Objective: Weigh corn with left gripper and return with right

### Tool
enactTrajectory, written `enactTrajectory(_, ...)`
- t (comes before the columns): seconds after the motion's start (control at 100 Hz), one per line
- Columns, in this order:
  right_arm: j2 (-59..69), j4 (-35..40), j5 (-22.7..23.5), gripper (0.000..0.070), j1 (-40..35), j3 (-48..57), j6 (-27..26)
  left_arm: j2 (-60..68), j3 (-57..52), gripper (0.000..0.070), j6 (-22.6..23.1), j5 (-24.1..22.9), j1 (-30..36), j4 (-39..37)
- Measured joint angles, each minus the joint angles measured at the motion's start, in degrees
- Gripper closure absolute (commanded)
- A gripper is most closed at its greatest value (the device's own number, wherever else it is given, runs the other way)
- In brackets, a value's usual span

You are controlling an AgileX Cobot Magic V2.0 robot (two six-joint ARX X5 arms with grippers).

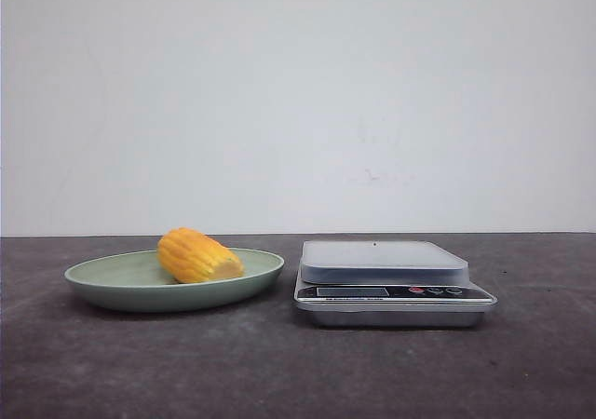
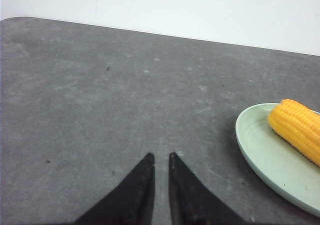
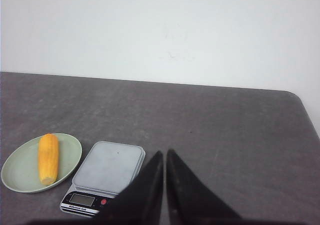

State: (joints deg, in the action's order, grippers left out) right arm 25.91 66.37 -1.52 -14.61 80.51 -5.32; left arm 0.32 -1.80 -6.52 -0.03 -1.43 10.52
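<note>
Above the dark counter (image 2: 100, 110), the left gripper (image 2: 161, 160) hangs with its jaws clenched almost together, nothing between them, a little way short of the green plate (image 2: 260, 155). The right gripper (image 3: 164, 156) likewise has its jaws drawn nearly together and bare, high above the counter. The corn (image 1: 196, 256) lies on its side in the plate, which sits just beside the scale on the robot's left, the scale's platform bare.

Corn (image 1: 197, 256): stubby yellow-orange cob, ribbed kernels, lying sideways on green plate (image 1: 112, 287).
</note>
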Motion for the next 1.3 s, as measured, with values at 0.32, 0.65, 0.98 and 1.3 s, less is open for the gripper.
enactTrajectory(0.32,0.00,0.00,0.00,0.0696,0.00,0.00,0.00,0.00,0.00,0.0700,0.00,0.00,0.00,0.00)
enactTrajectory(0.65,0.00,-0.07,-0.31,0.0696,0.02,0.00,0.17,0.00,0.00,0.0700,0.00,0.00,0.00,0.00)
enactTrajectory(0.98,-7.21,-24.11,-1.05,0.0696,7.72,-14.32,5.99,0.00,0.00,0.0700,0.00,0.00,0.00,0.00)
enactTrajectory(1.3,-17.27,-51.91,-1.03,0.0696,12.70,-49.22,6.84,0.00,0.00,0.0700,0.00,0.00,0.00,0.00)
